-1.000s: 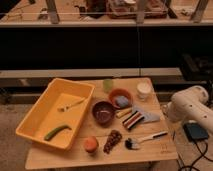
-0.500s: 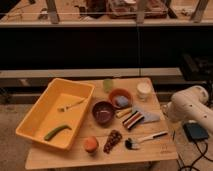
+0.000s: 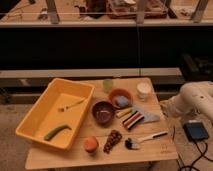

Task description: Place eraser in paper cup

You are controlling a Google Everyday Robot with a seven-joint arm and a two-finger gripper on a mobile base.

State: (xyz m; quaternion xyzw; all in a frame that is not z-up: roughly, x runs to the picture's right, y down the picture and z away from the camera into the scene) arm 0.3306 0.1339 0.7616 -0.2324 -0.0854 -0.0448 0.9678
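Note:
The eraser (image 3: 132, 120), a flat block with black, red and pale stripes, lies on the wooden table (image 3: 65, 156) right of centre, beside a dark bowl (image 3: 103, 111). The paper cup (image 3: 144, 90), small and white, stands upright at the back right of the table, apart from the eraser. My white arm (image 3: 196, 99) hangs off the table's right side. Its gripper end (image 3: 168, 107) is by the right edge, level with the eraser and away from both things. I see nothing held in it.
A yellow tray (image 3: 30, 122) on the left holds a fork (image 3: 70, 105) and a green vegetable (image 3: 56, 132). An orange bowl (image 3: 114, 95) holds a blue-grey block (image 3: 122, 101). A pale green cup (image 3: 108, 85), grey cloth (image 3: 149, 116), brush (image 3: 145, 138), orange fruit (image 3: 90, 144) and a dark cluster (image 3: 113, 141) are nearby.

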